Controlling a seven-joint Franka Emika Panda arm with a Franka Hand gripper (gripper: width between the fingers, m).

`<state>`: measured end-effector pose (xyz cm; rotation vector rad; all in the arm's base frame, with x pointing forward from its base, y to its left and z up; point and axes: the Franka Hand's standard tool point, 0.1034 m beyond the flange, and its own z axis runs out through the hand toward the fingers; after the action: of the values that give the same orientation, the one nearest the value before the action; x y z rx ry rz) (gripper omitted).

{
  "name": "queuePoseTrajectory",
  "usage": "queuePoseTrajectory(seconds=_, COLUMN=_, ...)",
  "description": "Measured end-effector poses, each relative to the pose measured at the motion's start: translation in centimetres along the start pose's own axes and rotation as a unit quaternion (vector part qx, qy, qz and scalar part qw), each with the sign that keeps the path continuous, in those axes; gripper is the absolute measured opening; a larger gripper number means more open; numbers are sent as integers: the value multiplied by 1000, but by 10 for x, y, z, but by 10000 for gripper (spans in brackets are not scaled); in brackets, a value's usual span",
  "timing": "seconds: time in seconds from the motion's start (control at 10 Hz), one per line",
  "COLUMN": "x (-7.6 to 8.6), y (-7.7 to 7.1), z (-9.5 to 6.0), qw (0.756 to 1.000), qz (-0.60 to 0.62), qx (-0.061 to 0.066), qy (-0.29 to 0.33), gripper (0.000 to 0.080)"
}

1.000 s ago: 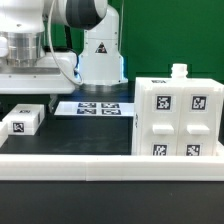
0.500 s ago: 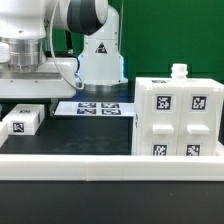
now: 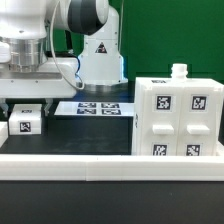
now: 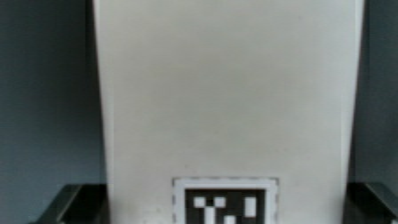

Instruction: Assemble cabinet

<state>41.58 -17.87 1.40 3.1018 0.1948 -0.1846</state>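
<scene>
In the exterior view, the cabinet stood on the black tabletop at the exterior view's right, just behind the long white border rail that ran across the front; its facing side carried four black-and-white marker tags, and a small white knob rose from its top; the marker board lay flat on the tabletop between the cabinet and the arm's white base; the arm reached down at the exterior view's left, well apart from the cabinet, and its jaws stood over a small white tagged block, one dark finger on each side of it; the block sat squarely between them with its tag facing the camera; in the wrist view, the same block filled the middle of the picture as a tall white face with one tag at its end; dark fingers showed at both sides of that tagged end, pressed against the block, so the jaws appeared closed on it; the cabinet did not show there.
</scene>
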Motion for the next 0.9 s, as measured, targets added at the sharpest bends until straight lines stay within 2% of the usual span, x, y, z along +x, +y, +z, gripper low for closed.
queuePoseTrajectory(seconds=0.2, x=0, y=0, z=-2, qw=1000, qz=-2, qx=1, qy=0, gripper=558)
queuePoseTrajectory(seconds=0.3, x=3, y=-2, z=-15, qw=1000, qz=-6, qx=7, qy=1, gripper=560)
queuePoseTrajectory(seconds=0.5, x=11, y=-14, z=-45, qw=1000, qz=-11, qx=10, qy=19, gripper=560)
queuePoseTrajectory(seconds=0.7, x=23, y=-40, z=-84, qw=999, qz=-3, qx=19, qy=32, gripper=560)
queuePoseTrajectory(seconds=0.8, x=29, y=-57, z=-104, qw=999, qz=21, qx=23, qy=30, gripper=560)
queuePoseTrajectory(seconds=0.9, x=40, y=-78, z=-124, qw=999, qz=28, qx=22, qy=28, gripper=560)
